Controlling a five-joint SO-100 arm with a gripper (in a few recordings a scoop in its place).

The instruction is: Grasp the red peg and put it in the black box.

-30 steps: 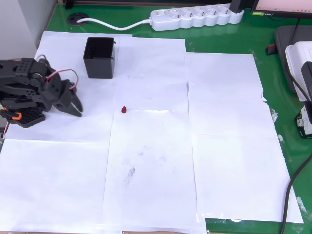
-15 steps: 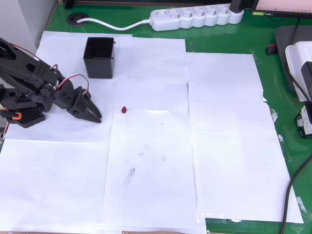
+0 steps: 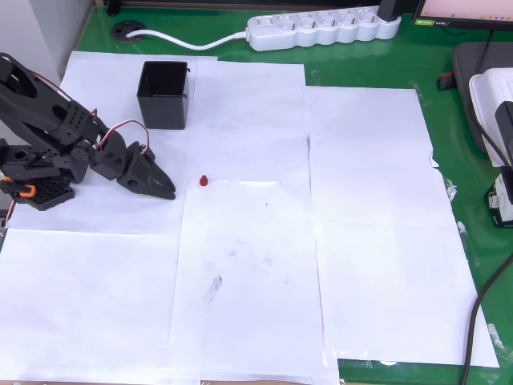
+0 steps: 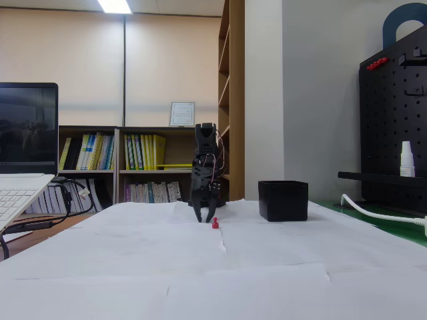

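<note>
Red peg [image 3: 203,181] lay on the white paper [image 3: 256,265] that covered the green counter [image 3: 361,68], in the same spot as in both earlier overhead pictures. In the fixed view the peg [image 4: 215,225] stood on the paper just to the right of the gripper tips, near them but apart.

The black box [image 3: 163,95] stood upright and open on the paper near the top left of the overhead view, well apart from the peg, and it had not moved. In the fixed view the box [image 4: 283,201] was to the right of the arm.

The gripper [image 3: 166,188] had changed the most. One second earlier it was folded back close to the arm base at the left edge. Half a second earlier it had stretched out toward the right. Now it had come a little further right, and its tips pointed at the peg from the left, with a small gap of paper between them. In the fixed view the gripper [image 4: 203,217] hung with its tips down, low over the paper. Its fingers looked close together in the overhead view, but I could not tell for sure if they were closed.

A white power strip [image 3: 325,27] lay along the top edge of the counter.
</note>
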